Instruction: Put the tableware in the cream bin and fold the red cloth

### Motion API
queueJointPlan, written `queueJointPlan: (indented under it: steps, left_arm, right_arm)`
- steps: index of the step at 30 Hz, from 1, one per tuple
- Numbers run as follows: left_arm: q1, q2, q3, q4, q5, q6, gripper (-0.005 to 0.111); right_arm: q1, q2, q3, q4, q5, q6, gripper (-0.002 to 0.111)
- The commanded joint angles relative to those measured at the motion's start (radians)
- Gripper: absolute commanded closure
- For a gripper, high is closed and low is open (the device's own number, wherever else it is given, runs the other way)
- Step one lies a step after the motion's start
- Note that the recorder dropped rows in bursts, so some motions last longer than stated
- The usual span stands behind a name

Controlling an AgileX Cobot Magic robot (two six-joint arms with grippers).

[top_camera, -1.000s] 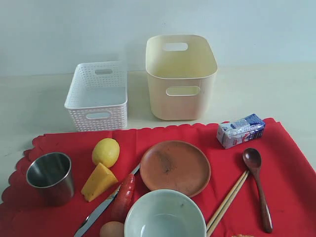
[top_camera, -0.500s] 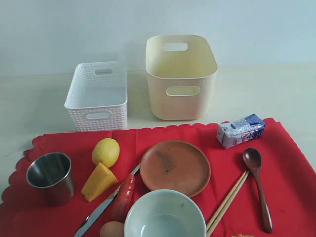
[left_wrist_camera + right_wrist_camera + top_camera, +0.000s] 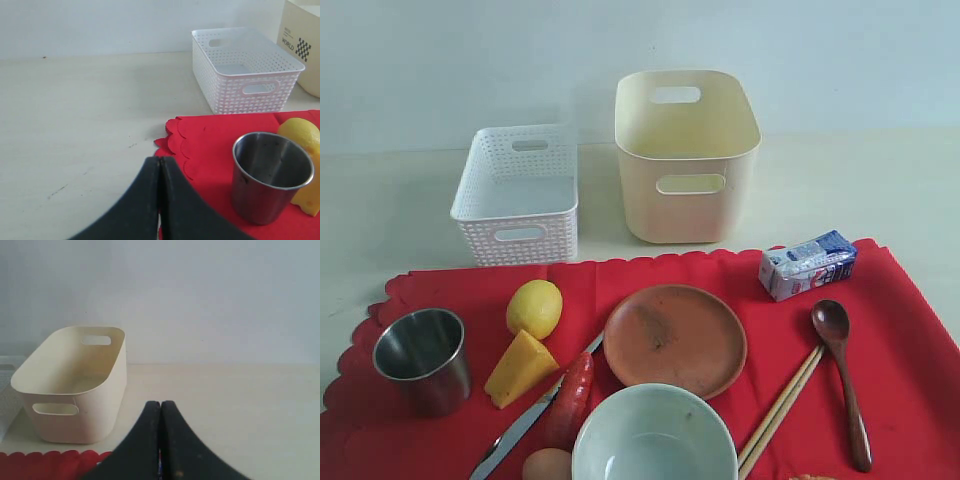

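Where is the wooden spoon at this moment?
Exterior view: the wooden spoon lies on the right side of the red cloth, just right of the chopsticks, nearer the camera than the small carton.

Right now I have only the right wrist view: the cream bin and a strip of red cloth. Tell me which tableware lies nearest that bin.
Observer: The round brown plate, on the red cloth in front of the cream bin.
Operator: Give me the spoon's place.
Observer: The dark wooden spoon lies right of the plate in the exterior view, beside the wooden chopsticks.
Operator: Report the left gripper.
Observer: The left gripper is shut on nothing; the steel cup stands just ahead of it.
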Motion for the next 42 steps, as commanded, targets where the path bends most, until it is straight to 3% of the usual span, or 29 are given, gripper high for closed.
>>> queueJointPlan:
  steps: [1,7,11,15,18,23,25,31,35,42]
  left_arm:
    - [0.003,-0.006,0.003,0.0,-0.009,-0.005,0.107]
    - [0.003,-0.006,0.003,0.0,-0.009,-0.005,0.107]
    - [0.003,-0.006,0.003,0.0,-0.009,-0.005,0.107]
    - [0.003,-0.006,0.003,0.0,-0.009,-0.005,0.107]
    - [0.003,-0.006,0.003,0.0,-0.009,-0.005,0.107]
    - [0.003,-0.006,0.003,0.0,-0.009,-0.005,0.107]
    - [0.003,-0.006,0.003,0.0,-0.009,-0.005,0.107]
    - [0.003,-0.006,0.003,0.0,-0.009,-0.005,0.107]
    - [0.003,-0.006,0.003,0.0,-0.009,-0.005,0.107]
    - [0.003,-0.006,0.003,0.0,-0.009,-0.005,0.107]
  right_arm:
    - [-0.006,0.0,-0.006,0.005,0.006,-0.005,0.108]
    - [-0.006,0.003,-0.006,0.005,0.005,-0.01,0.108]
    - [-0.006,0.143,-0.043,0.014,0.043,-0.139,0.108]
    - [-0.006,0.4,-0.235,0.05,0.263,-0.36,0.107]
    - [-0.006,0.618,-0.424,0.109,0.47,-0.598,0.093]
    - [-0.006,0.876,-0.683,0.114,0.668,-0.829,0.05]
    - [-0.006,0.956,-0.746,0.114,0.728,-0.917,0.04]
    - [-0.006,1.106,-0.815,0.116,0.767,-1.136,0.028]
    - [-0.006,1.173,-0.826,0.137,0.758,-1.366,0.027]
    - [0.051,1.272,-0.831,0.124,0.725,-1.529,0.027]
